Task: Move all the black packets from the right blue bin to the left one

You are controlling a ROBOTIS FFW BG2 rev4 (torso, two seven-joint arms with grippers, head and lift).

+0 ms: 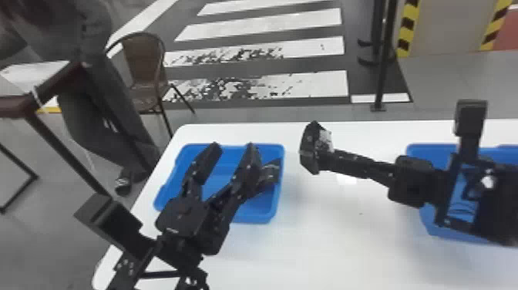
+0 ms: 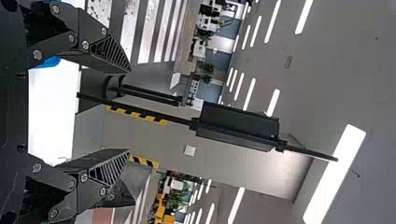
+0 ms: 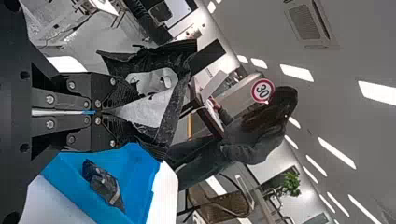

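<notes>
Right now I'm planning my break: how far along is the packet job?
Done: one black, pale-striped packet lies in the left blue bin. In hand: the black right hand grips another black, white-patched packet. Left: placing that one; the arm hides too much of the right blue bin to count more.

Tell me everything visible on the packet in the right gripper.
The packet is black, thin and crinkled like film or foil, with a whitish-grey panel on one face and flared, pointed corners. The right gripper's closed fingers pinch it at one edge, the only contact visible. It's held up over the white table, between the bins, nearer the left bin. Contents can't be told.
</notes>
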